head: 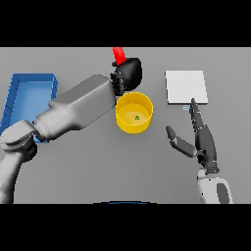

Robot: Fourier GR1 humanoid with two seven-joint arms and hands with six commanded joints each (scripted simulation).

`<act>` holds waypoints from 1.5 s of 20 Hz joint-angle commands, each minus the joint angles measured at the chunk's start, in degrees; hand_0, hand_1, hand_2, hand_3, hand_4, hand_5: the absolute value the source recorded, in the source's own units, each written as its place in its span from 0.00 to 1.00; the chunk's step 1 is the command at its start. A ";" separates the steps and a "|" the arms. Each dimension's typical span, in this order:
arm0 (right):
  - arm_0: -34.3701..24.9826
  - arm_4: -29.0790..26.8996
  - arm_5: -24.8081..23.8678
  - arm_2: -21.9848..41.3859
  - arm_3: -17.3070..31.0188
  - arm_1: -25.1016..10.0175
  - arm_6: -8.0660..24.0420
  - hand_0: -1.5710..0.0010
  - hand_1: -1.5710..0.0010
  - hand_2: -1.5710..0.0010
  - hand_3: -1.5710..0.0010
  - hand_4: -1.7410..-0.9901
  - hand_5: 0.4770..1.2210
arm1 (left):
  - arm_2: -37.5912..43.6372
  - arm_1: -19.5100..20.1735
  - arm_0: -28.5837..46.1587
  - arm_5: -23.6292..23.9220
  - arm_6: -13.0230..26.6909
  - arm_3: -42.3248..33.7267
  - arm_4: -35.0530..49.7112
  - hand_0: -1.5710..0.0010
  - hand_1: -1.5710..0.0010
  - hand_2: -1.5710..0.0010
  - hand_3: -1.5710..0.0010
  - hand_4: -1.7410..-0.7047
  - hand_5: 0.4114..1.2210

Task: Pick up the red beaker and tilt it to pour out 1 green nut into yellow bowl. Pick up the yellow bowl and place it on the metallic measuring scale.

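Observation:
My left hand (128, 74) is curled round the red beaker (118, 55), whose upper part sticks out behind the hand, just beyond the yellow bowl (123, 105). The beaker's lower part is hidden by the hand. Inside the bowl lies one green nut (137, 117). The metallic measuring scale (186, 86), a pale square plate, lies at the right rear. My right hand (204, 138) hovers open right of the bowl, with its fingertips (192, 103) reaching to the scale's near edge and its thumb spread toward the bowl.
A blue bin (19, 98) stands at the far left, partly behind my left forearm, which crosses the table diagonally from the lower left.

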 commanded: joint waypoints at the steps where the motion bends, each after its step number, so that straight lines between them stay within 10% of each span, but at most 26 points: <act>1: -0.39 -0.04 -0.28 -0.28 -0.03 -0.06 -0.09 1.00 1.00 1.00 1.00 0.82 0.13 | -0.76 0.10 -1.12 0.01 -0.96 -0.43 -0.81 0.00 0.00 0.00 0.00 0.01 1.00; 8: -0.96 0.33 -0.34 -0.05 -0.60 -0.19 0.43 1.00 1.00 1.00 1.00 0.81 0.10 | 3.76 2.90 -14.90 2.05 -4.31 6.47 -0.86 0.00 0.00 0.00 0.00 0.02 1.00; 15: -1.86 -0.79 1.37 0.23 0.14 -0.77 -1.04 1.00 1.00 1.00 1.00 0.85 0.13 | 26.36 10.41 -22.66 -0.48 3.48 21.86 15.88 0.00 0.00 0.00 0.04 0.01 1.00; 22: -3.42 0.05 1.27 0.30 1.71 -1.51 0.31 1.00 1.00 1.00 1.00 0.82 0.17 | 49.51 21.07 -15.06 4.07 8.51 31.84 39.40 0.00 0.00 0.00 0.01 0.00 1.00; 30: -3.91 -0.72 2.77 0.22 2.50 -2.57 -0.77 1.00 1.00 1.00 1.00 0.81 0.24 | 59.78 21.93 -0.12 18.30 20.53 33.45 53.85 0.00 0.00 0.00 0.00 0.00 1.00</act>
